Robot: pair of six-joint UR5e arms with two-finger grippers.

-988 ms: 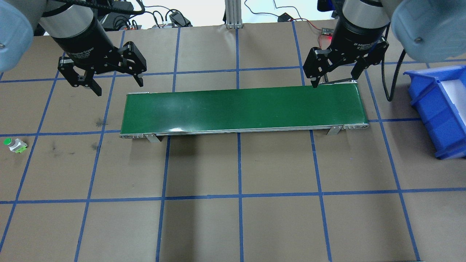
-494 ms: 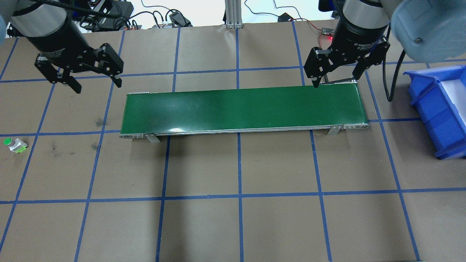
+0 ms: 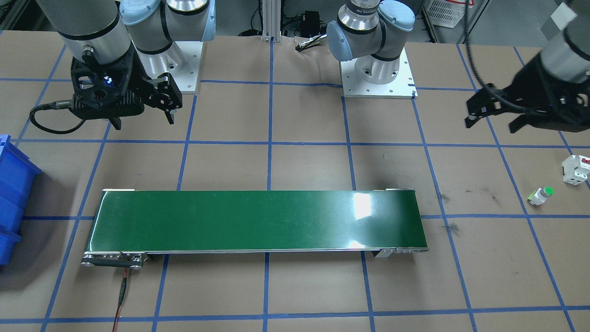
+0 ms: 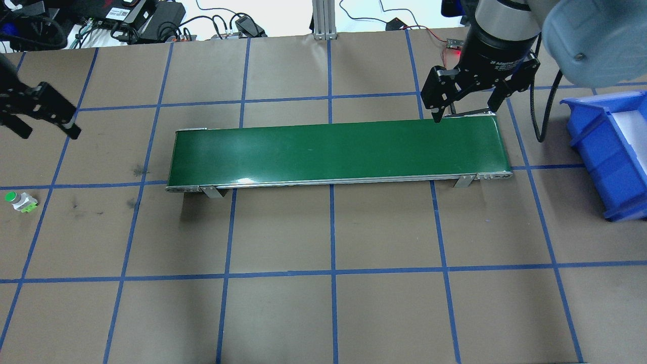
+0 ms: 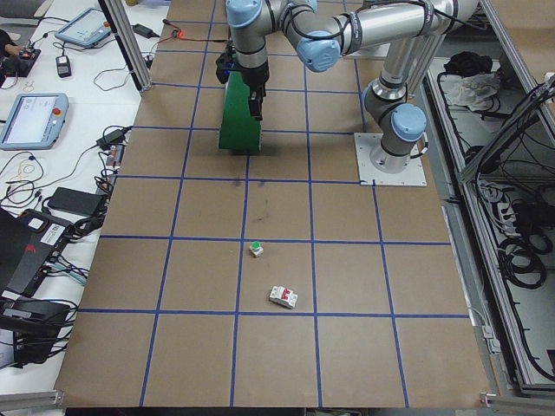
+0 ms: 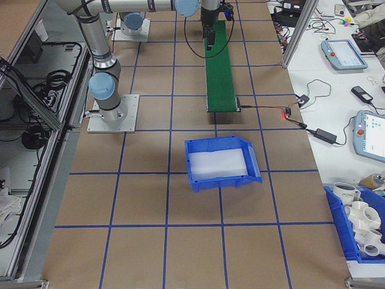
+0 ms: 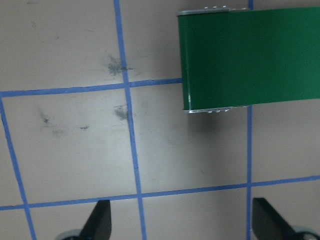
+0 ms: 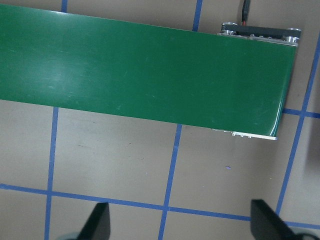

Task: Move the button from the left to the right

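Observation:
The button [image 4: 20, 201], with its green cap, whitish body and a base that looks lime green here, lies on its side on the brown table near the left edge; it also shows in the front view as the button [image 3: 541, 194] and in the left side view as the button [image 5: 256, 250]. My left gripper [image 4: 48, 131] hangs open above the table, well behind the button, with nothing between its fingers. In its wrist view the left gripper [image 7: 185, 225] frames bare table. My right gripper [image 4: 465, 115] stands open over the far right end of the green conveyor belt [image 4: 333, 151].
A white boxy block with a red mark [image 3: 576, 168] lies just beyond the button at the table's left end. A blue bin [image 4: 606, 151] with a white lining stands at the right end. Cables and electronics [image 4: 151, 23] lie behind the table.
My left gripper has swung leftward from the belt's left end to the table's left edge, staying open. The right gripper and the button have not moved.

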